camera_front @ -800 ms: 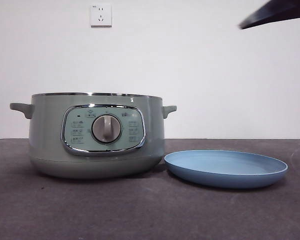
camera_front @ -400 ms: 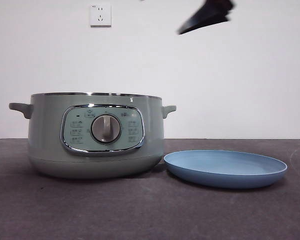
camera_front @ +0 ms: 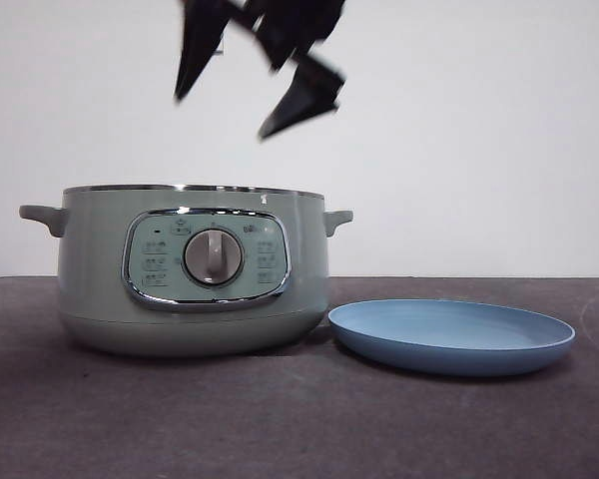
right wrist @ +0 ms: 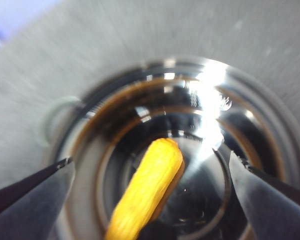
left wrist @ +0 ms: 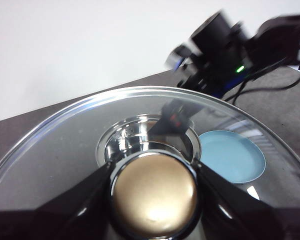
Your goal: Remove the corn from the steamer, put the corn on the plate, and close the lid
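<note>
Moved: right gripper came from plate side to above steamer.
Claw: wide, lined up w/ corn.
Left gripper: clamped on lid knob, keeping pot open.

A dark grey, matte counter carries two things. The round sage-green electric steamer with a chrome rim stands at the left; the shallow light-blue round plate lies just beside it at the right.

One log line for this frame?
left gripper: holds lid | right gripper: open above steamer | corn: inside | plate: empty
</note>
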Controlling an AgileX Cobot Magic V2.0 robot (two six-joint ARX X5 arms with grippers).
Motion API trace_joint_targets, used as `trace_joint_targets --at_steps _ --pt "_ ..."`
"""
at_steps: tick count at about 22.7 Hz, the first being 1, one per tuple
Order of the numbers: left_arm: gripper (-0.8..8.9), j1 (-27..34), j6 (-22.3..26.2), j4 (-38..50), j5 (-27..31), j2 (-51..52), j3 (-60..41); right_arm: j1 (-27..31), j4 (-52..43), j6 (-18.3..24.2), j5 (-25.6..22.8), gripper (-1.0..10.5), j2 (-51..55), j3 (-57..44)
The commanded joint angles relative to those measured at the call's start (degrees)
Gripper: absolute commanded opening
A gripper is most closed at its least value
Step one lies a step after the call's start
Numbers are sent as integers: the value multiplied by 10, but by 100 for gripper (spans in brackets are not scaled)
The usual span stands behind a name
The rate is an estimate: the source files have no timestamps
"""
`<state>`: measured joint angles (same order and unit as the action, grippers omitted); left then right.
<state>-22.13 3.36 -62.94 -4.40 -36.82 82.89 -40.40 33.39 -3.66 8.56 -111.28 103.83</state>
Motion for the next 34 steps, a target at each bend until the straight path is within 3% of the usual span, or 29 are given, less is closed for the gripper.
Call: trace_joint_targets --at_steps 1,9,22,24,28,29,32,34 --pt "-8 1 -6 23 -2 7 8 -10 0 7 -19 563 -46 17" --pt "-8 1 -5 10 -4 7 8 -25 -42 6 -32 561 -127 18" --pt "-8 1 -5 2 -5 7 8 -30 -63 4 -45 526 -168 18" --pt "-8 1 -5 0 -5 7 8 -30 -66 3 -44 406 -168 18" --pt "-8 1 -5 -5 -5 7 8 -30 -68 -11 -40 335 -170 18" --pt "-8 1 -5 -6 -5 7 8 -30 -67 -11 -40 244 -170 18" --pt "-8 1 -5 -6 -5 7 8 -30 -66 -17 -26 214 -170 18" --pt "-9 0 -4 -6 -6 7 8 -30 -62 -17 -26 49 -170 18"
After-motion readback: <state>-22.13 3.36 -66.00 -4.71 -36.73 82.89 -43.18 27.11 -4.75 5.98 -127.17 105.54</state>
